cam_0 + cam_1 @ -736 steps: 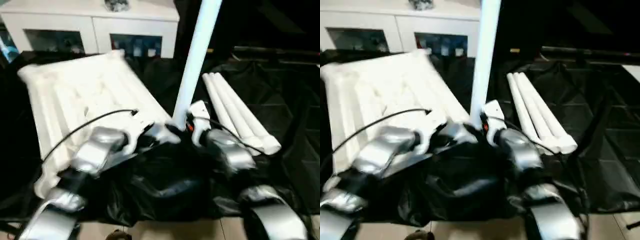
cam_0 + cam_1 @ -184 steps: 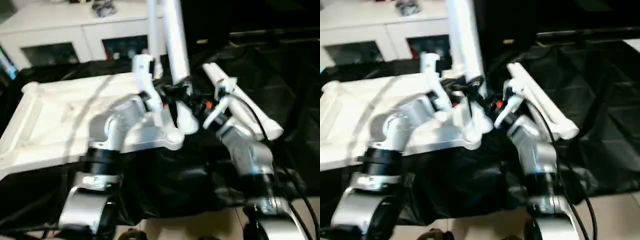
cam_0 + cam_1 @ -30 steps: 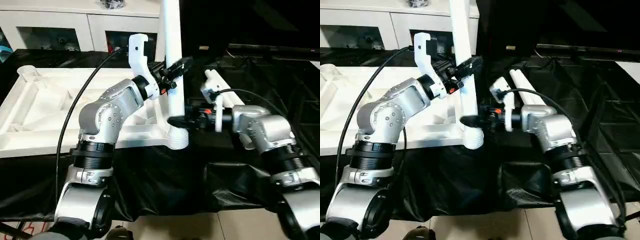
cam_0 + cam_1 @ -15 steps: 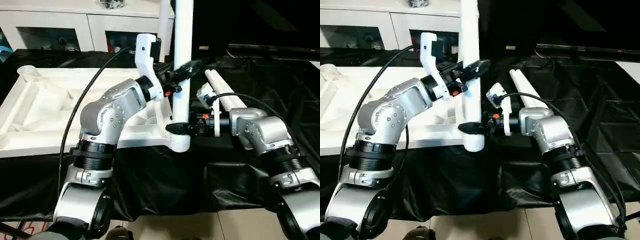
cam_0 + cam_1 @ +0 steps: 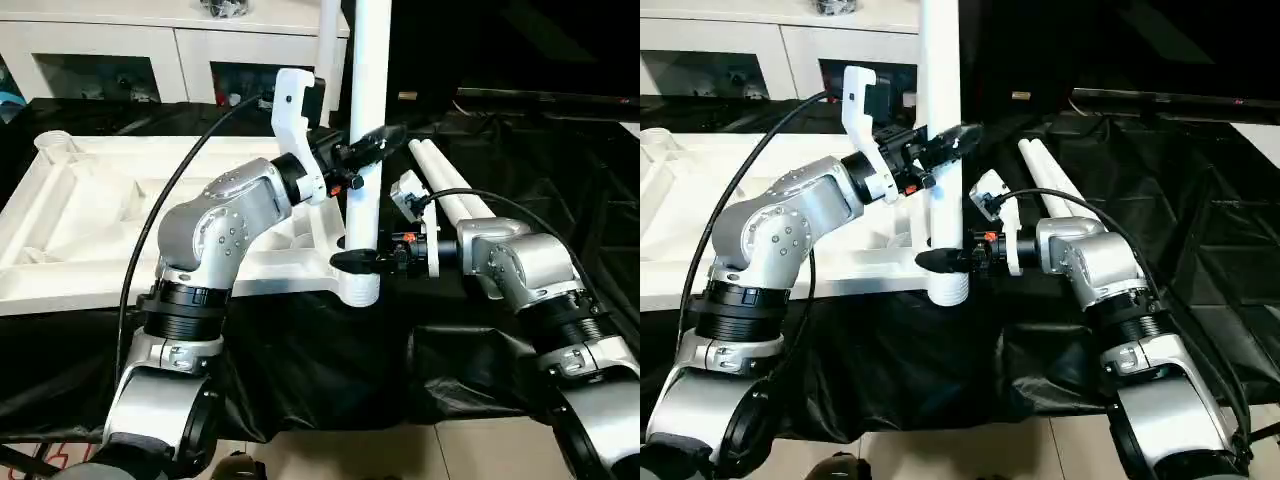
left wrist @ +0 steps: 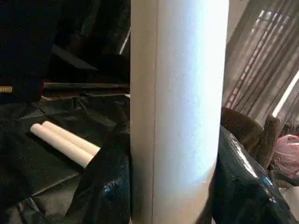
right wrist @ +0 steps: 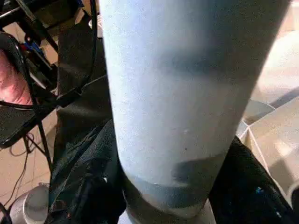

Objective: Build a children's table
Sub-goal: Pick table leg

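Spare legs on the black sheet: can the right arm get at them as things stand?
Probably not yet. The right claw is clamped on the upright leg at the tabletop's corner socket. The spare legs lie just beyond its forearm, unobstructed, so letting go should free it.

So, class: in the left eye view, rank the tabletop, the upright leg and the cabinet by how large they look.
1. Tabletop: looks largest.
2. and 3. Cabinet and upright leg: the cabinet looks larger; both are cut off by the frame's top edge, and the cabinet stands farther away.
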You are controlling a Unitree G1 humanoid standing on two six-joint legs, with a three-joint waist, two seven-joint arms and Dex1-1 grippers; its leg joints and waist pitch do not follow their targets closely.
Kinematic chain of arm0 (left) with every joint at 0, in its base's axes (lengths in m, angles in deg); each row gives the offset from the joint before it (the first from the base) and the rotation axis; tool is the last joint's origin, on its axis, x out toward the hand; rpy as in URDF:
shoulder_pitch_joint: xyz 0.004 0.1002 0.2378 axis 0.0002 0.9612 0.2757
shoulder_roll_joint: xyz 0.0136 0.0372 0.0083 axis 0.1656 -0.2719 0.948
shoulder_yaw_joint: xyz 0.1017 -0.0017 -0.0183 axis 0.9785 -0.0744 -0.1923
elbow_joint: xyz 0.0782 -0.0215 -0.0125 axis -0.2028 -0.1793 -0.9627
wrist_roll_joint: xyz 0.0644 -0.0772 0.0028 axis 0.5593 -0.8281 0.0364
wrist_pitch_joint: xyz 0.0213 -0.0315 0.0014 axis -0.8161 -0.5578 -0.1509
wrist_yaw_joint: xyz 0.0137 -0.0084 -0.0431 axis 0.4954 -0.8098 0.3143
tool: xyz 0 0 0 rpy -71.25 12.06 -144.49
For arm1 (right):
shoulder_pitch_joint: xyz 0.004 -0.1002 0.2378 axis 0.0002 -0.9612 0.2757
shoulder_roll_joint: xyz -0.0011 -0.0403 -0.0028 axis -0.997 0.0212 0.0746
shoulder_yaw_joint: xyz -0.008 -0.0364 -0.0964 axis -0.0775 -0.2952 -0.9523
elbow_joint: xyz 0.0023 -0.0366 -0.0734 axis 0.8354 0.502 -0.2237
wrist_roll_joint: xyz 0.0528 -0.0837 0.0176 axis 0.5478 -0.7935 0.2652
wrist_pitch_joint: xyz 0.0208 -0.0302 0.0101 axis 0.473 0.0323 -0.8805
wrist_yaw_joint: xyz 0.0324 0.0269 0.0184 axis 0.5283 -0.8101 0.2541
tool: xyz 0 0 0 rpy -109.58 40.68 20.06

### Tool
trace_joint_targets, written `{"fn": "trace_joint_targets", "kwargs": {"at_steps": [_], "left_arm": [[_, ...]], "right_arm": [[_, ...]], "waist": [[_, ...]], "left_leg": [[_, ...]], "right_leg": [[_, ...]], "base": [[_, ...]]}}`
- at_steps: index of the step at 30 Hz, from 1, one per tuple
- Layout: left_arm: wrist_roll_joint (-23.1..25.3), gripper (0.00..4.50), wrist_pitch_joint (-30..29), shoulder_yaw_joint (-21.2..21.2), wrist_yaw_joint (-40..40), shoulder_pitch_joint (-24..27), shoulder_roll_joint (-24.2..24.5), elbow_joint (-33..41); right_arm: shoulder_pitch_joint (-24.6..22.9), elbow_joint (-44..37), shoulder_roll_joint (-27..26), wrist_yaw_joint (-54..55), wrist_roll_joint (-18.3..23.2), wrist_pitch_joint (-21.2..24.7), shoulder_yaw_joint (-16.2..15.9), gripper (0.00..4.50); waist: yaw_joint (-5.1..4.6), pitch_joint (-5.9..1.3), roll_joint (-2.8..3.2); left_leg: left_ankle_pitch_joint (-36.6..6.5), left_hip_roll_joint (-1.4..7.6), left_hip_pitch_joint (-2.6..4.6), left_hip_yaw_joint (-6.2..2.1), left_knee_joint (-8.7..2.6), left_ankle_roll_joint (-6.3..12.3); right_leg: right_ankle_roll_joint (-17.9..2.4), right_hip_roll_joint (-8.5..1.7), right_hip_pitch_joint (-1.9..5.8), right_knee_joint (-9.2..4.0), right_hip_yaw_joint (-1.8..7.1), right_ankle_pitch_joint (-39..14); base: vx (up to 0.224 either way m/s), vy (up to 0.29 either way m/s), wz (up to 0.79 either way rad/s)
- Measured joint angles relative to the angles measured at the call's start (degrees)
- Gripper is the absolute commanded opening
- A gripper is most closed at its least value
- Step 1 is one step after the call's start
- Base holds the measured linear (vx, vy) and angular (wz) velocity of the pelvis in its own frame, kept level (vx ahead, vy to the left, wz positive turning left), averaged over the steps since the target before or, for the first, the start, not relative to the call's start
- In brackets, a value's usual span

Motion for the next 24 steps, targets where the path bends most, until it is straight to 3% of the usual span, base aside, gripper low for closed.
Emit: {"fn": "trace_joint_targets", "kwargs": {"at_steps": [4,5,10,13,16,19,22,24], "left_arm": [[0.08,1.77,-0.05,0.02,0.18,0.07,0.00,0.03],[0.11,2.33,-0.08,-0.02,0.71,0.06,-0.13,0.02],[0.33,2.80,1.18,-0.12,0.60,0.82,-0.36,0.02],[1.64,2.97,8.25,-0.32,-0.03,3.46,-1.53,1.74],[1.39,2.97,13.68,-3.30,2.74,6.04,-4.84,5.01],[1.85,2.97,16.23,-5.38,5.21,7.93,-4.92,6.21],[3.66,2.97,18.09,-6.24,6.89,10.84,-2.98,7.14],[9.72,2.97,19.32,-5.63,10.74,13.96,1.46,7.64]], "right_arm": [[-0.09,0.00,-0.08,0.03,0.01,0.02,-0.01,1.90],[-0.11,0.00,-0.08,0.06,0.02,0.04,0.00,1.90],[-1.46,-0.19,-1.58,2.39,0.19,-0.11,1.17,1.89],[-3.30,-0.25,-3.31,6.53,1.07,-0.46,4.40,1.89],[-6.03,-3.32,-5.24,13.41,1.92,-2.80,9.13,1.89],[-8.09,-6.78,-6.68,19.22,2.13,-5.14,11.67,1.89],[-9.95,-9.20,-7.20,25.65,0.17,-7.60,13.59,1.89],[-11.77,-12.15,-8.61,32.59,-2.53,-8.08,14.66,1.89]], "waist": [[0.04,0.00,0.00],[0.04,0.00,0.00],[-0.01,0.00,0.00],[0.00,0.02,-0.03],[0.05,0.00,-0.09],[-0.13,0.00,-0.08],[-0.23,0.00,-0.07],[-0.65,-0.03,-0.04]], "left_leg": [[0.00,0.00,0.00,0.00,0.00,0.00],[0.00,0.00,0.00,0.00,0.00,0.00],[0.00,0.00,0.01,0.00,0.00,0.00],[0.00,0.00,-0.01,0.00,0.01,0.00],[0.00,0.01,0.00,0.02,0.01,0.00],[0.00,0.01,0.05,0.02,0.00,0.00],[0.00,0.01,0.06,0.00,-0.03,0.00],[0.01,0.02,0.11,-0.03,-0.08,-0.02]], "right_leg": [[0.00,0.00,0.00,0.00,0.00,0.00],[0.00,0.00,0.00,0.00,0.00,0.00],[0.00,0.00,0.00,0.00,0.00,0.00],[0.00,0.00,0.00,-0.01,0.00,0.00],[0.00,-0.01,0.01,-0.02,0.01,0.00],[0.02,0.00,0.01,0.00,0.01,0.00],[0.34,0.01,0.01,-0.02,0.00,-0.11],[0.42,0.06,0.00,-0.01,0.02,-0.08]], "base": [[0.000,0.000,0.00],[0.000,0.000,0.00],[0.000,0.000,0.00],[0.000,0.000,0.00],[0.000,0.000,0.00],[0.000,0.000,0.00],[0.000,0.000,0.00],[0.000,0.000,0.00]]}}
